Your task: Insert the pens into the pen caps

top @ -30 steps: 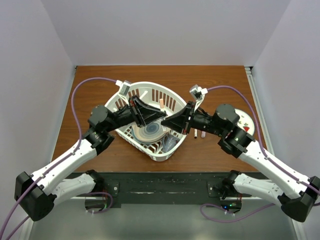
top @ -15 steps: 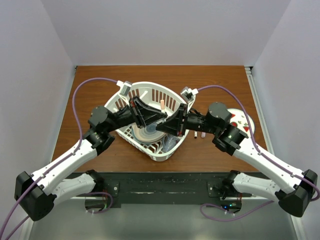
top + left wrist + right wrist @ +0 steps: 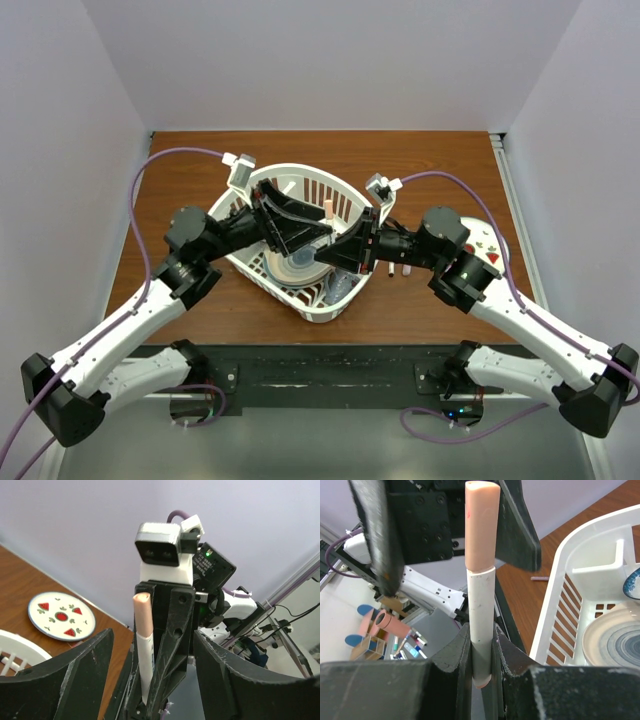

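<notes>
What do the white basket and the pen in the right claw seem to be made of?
White basket: probably moulded plastic, slightly glossy, with thin slotted walls. Pen: smooth matte white barrel, plastic by its look. Its peach-pink cap: also plastic-looking, no metal shine.

Right gripper (image 3: 481, 646) pinches a white pen (image 3: 481, 605) (pink cap (image 3: 482, 525) on top) — white basket (image 3: 544, 625) alongside.

- White shells and black joint housings on both the left arm (image 3: 120, 330) and the right arm (image 3: 535, 325).
- A purple cable (image 3: 140, 200) runs along each arm.
- The fingers (image 3: 75, 680) are black, wedge-shaped and rough-surfaced.
- The wrist camera (image 3: 159, 542) has a grey face, a white body and two dark lenses.
- A small green light (image 3: 207, 554) sits on a black housing with tiny white print.
</notes>
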{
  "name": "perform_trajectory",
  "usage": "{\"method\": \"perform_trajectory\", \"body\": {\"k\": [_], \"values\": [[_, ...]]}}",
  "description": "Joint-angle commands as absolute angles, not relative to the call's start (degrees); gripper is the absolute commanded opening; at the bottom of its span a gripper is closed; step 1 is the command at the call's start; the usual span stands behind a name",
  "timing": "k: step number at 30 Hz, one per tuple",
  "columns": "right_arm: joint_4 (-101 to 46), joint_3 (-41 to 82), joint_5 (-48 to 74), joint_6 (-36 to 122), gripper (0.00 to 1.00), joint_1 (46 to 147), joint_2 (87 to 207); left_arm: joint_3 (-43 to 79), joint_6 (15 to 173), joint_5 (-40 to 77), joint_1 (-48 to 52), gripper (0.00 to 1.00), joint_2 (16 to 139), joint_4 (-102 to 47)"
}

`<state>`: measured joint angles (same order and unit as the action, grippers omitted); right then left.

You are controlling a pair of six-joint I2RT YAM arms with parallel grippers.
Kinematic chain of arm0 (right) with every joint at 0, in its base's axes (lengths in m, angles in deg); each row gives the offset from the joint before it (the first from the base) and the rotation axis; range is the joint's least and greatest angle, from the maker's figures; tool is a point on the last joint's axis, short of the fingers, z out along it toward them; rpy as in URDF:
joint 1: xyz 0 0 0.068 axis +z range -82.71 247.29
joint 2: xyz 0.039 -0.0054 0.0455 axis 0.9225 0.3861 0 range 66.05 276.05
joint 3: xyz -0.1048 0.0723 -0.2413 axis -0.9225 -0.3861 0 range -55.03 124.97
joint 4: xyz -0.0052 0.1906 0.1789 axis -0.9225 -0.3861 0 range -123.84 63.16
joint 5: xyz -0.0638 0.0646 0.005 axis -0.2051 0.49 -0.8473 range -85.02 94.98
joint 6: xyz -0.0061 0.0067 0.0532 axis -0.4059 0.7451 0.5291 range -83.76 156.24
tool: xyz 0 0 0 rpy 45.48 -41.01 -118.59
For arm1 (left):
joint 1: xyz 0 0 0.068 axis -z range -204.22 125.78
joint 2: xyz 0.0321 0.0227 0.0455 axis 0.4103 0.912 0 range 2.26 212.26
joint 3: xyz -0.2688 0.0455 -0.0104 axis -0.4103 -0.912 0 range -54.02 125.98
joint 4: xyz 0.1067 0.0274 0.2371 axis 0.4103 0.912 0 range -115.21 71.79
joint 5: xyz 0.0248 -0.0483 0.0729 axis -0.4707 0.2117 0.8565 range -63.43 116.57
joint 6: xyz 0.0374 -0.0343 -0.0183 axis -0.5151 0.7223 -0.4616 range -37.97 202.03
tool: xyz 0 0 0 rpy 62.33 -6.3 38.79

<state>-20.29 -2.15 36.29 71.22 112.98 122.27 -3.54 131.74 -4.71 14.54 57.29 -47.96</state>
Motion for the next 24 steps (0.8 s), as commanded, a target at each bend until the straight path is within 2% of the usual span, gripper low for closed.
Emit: {"method": "perform_trajectory", "body": {"k": [1, 6, 12, 15, 16, 18, 24], "values": [[-17.08, -2.56, 38.99, 71.48, 0.00, 112.99, 121.33, 1.52, 127.64, -4.10, 14.63, 0.69, 58.42, -47.45], [-17.70, -2.30, 39.61, 71.48, 0.00, 112.99, 121.15, 3.98, 127.29, -3.84, 14.54, 0.66, 60.44, -48.85], [-18.84, -1.86, 40.05, 70.96, 0.00, 112.99, 121.07, 6.36, 127.55, -4.80, 14.63, 0.55, 62.99, -50.35], [-19.19, -1.68, 40.14, 70.78, 0.00, 112.99, 121.07, 6.36, 127.99, -5.68, 14.54, 0.37, 63.61, -51.31], [-19.28, -1.51, 40.14, 70.78, 0.00, 112.99, 121.15, 5.92, 128.25, -6.64, 14.63, 0.19, 63.70, -51.84], [-19.80, -0.90, 38.83, 70.34, 0.00, 112.99, 121.24, 5.05, 130.18, -8.05, 14.63, 0.00, 64.05, -53.77], [-12.78, -2.74, 35.13, 70.34, 0.00, 112.99, 119.66, -4.79, 139.67, -11.57, 14.63, 0.00, 61.50, -61.24]]}}
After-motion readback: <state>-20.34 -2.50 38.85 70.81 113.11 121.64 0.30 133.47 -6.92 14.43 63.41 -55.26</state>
